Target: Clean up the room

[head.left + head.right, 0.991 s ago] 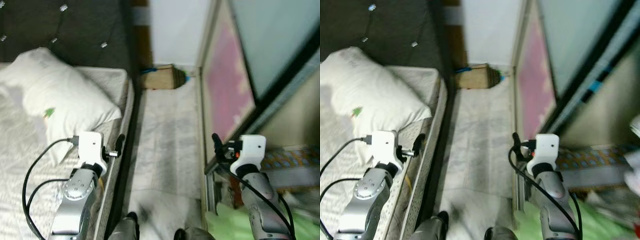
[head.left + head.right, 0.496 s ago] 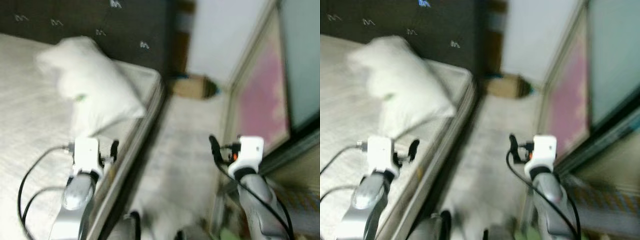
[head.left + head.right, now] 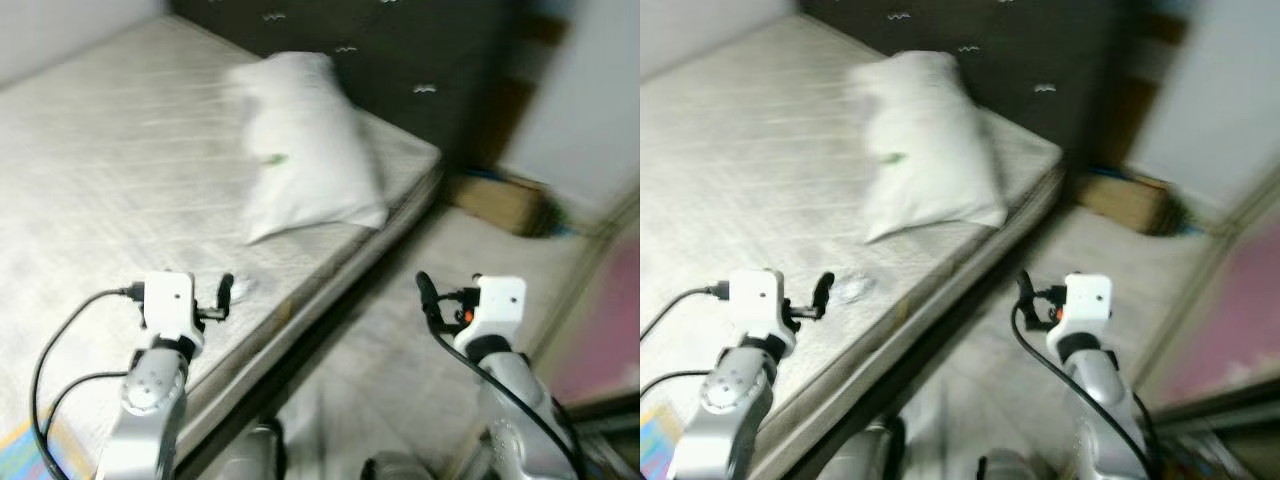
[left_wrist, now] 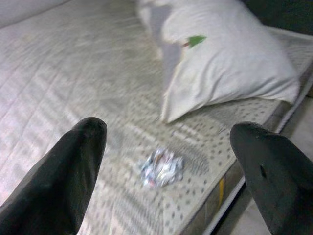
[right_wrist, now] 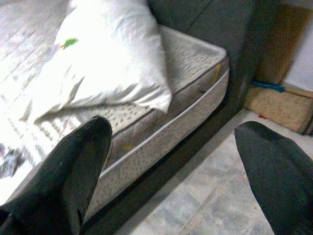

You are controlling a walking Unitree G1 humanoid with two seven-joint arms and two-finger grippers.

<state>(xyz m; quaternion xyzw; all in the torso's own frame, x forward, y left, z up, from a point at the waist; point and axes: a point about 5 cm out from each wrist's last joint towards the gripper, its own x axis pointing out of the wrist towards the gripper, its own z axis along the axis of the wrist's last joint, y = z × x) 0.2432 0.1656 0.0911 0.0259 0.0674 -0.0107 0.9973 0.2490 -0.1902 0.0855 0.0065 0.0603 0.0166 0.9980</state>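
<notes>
Crumpled silvery wrapper (image 4: 161, 168) lies on the bare mattress (image 3: 90, 180) near its floor-side edge, at lower centre of the left wrist view and just left of centre in the head views, below the white pillow (image 3: 305, 140) and apart from it. Left tool (image 3: 226, 296) hovers well above and short of the wrapper, its two black fingers (image 4: 68, 181) spread wide and holding nothing; the wrapper sits between them along the wrist camera's line of sight. Right tool (image 3: 427, 298) hangs over the floor (image 3: 400, 380) at centre right, fingers likewise spread and empty. Dark headboard (image 3: 420, 50) crosses the upper frame; a cardboard box (image 3: 500, 200) rests on the floor at upper right. Judged from these frames, cleanup is at an early stage: the wrapper is not yet picked up, and grasping and disposal remain.
</notes>
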